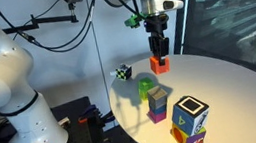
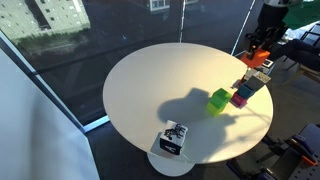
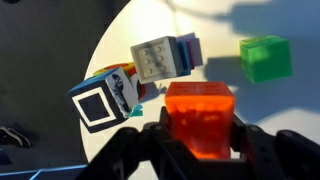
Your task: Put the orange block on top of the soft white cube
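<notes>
My gripper was clenched on the orange block at upper centre of an exterior view, seemingly lifted off the table, with my fingers on two opposite flat sides. It looked small, light, stiff and glossy, so I judged a square pinch on those sides best. The soft white cube sat well apart at lower right, nearer the camera than the green block and grey-and-purple block; its top would probably yield.
</notes>
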`<act>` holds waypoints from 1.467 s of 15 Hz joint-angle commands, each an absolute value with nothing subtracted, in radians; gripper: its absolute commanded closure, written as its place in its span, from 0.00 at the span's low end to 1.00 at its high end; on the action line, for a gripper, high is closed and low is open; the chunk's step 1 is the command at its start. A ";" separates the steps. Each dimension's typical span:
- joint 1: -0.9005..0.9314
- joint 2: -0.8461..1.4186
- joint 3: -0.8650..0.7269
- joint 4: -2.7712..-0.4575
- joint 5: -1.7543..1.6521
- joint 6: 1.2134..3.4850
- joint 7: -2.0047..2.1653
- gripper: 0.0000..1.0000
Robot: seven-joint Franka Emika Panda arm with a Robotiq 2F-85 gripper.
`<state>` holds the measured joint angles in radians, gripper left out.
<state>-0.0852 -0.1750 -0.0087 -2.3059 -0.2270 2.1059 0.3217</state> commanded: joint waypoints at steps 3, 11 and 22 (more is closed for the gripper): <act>-0.131 -0.165 -0.051 -2.225 -0.233 2.018 0.340 0.72; -0.184 -0.099 -0.126 -2.167 -0.207 2.017 0.347 0.72; -0.198 0.010 -0.184 -2.111 -0.227 2.044 0.407 0.72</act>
<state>-0.1901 -0.0283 -0.1748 -2.1544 -0.2246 2.0475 0.3876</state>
